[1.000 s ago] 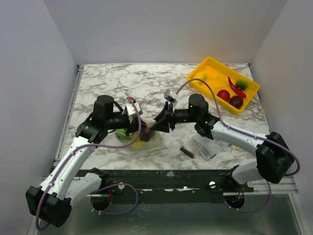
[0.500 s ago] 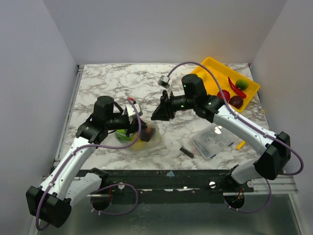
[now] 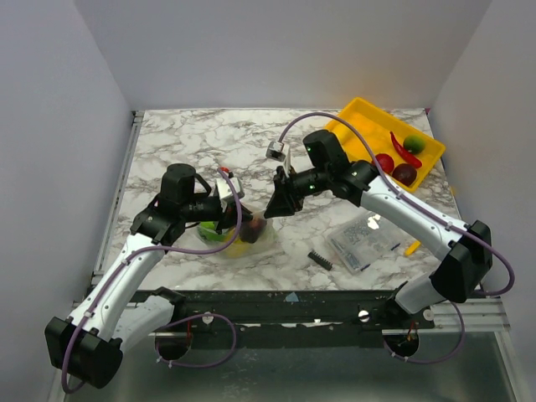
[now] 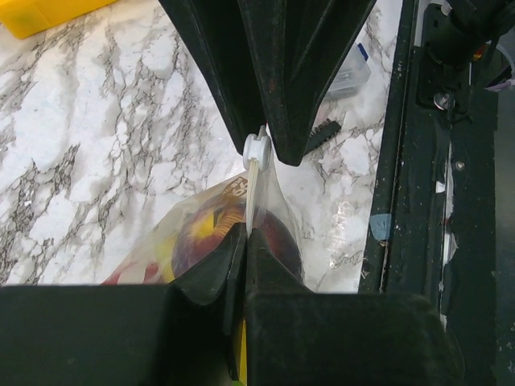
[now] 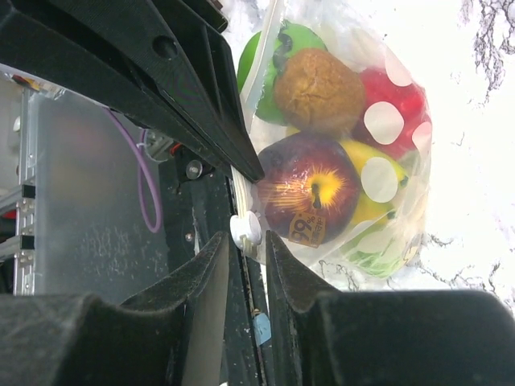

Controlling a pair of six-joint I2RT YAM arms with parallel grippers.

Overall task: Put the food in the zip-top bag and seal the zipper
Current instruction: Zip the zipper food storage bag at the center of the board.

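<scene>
The clear zip-top bag (image 3: pixel 248 238) lies at the front middle of the marble table, stuffed with food: a dark red apple (image 5: pixel 310 189), a brown kiwi (image 5: pixel 319 88), green, yellow and red pieces. My left gripper (image 3: pixel 224 214) is shut on the bag's zipper edge (image 4: pixel 251 193). My right gripper (image 3: pixel 272 209) is at the bag's right end, jaws narrowly apart on either side of the white zipper slider (image 5: pixel 245 229), also in the left wrist view (image 4: pixel 256 149). More food, a red chili (image 3: pixel 405 151), a green ball and red and purple pieces, lies in the yellow tray (image 3: pixel 352 126).
A flat clear packet of dark parts (image 3: pixel 362 243) and a small black ridged piece (image 3: pixel 319 259) lie right of the bag. A small yellow item (image 3: pixel 412 248) lies beside the packet. The table's front edge and black rail (image 4: pixel 418 241) are close in front of the bag.
My right gripper, at the bag a second ago, shifted only slightly and is still at the bag's right end. The left gripper and bag stayed put.
</scene>
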